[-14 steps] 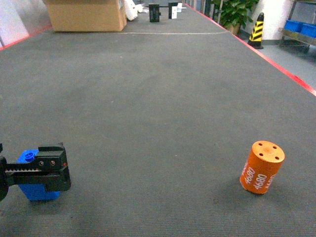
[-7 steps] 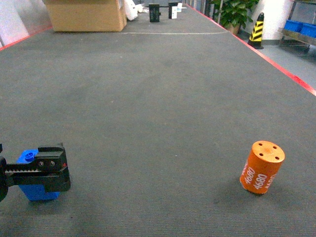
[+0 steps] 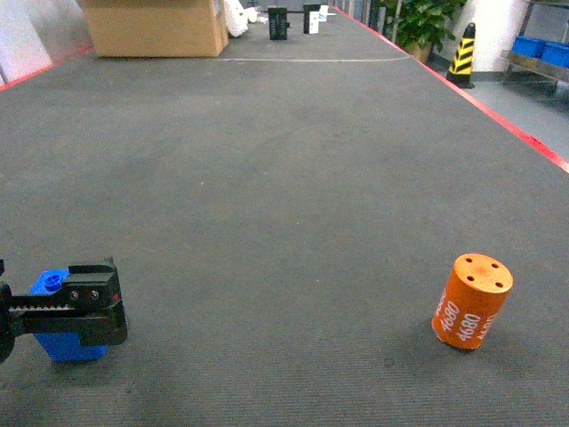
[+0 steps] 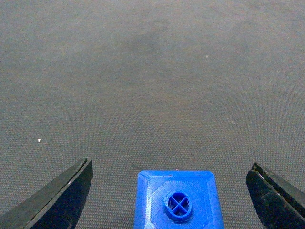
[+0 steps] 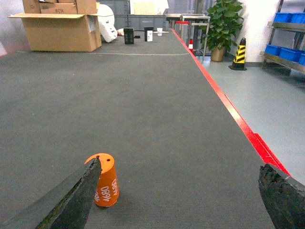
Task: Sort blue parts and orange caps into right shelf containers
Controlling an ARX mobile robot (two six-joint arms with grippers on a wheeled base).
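Observation:
A blue part [image 4: 177, 202], square-topped with a round cross-marked boss, stands on the dark carpet. My left gripper [image 4: 170, 164] hangs over it, open, one finger wide on each side and neither touching. In the head view this gripper [image 3: 89, 307] sits at the lower left, covering most of the blue part [image 3: 49, 285]. An orange cap [image 3: 471, 302] marked "4680" stands upright at the lower right. My right gripper [image 5: 181, 164] is open with nothing in it; the orange cap [image 5: 106, 181] shows just beyond its left finger. Blue crates [image 5: 282, 50] sit on a shelf far right.
A cardboard box [image 3: 156, 27] and small black stands [image 3: 278, 22] are at the far end. A red line [image 3: 507, 124] bounds the carpet on the right, with a yellow-black striped cone [image 3: 462, 53], a potted plant [image 3: 422, 22] and the shelf's blue crates [image 3: 542, 49] beyond it.

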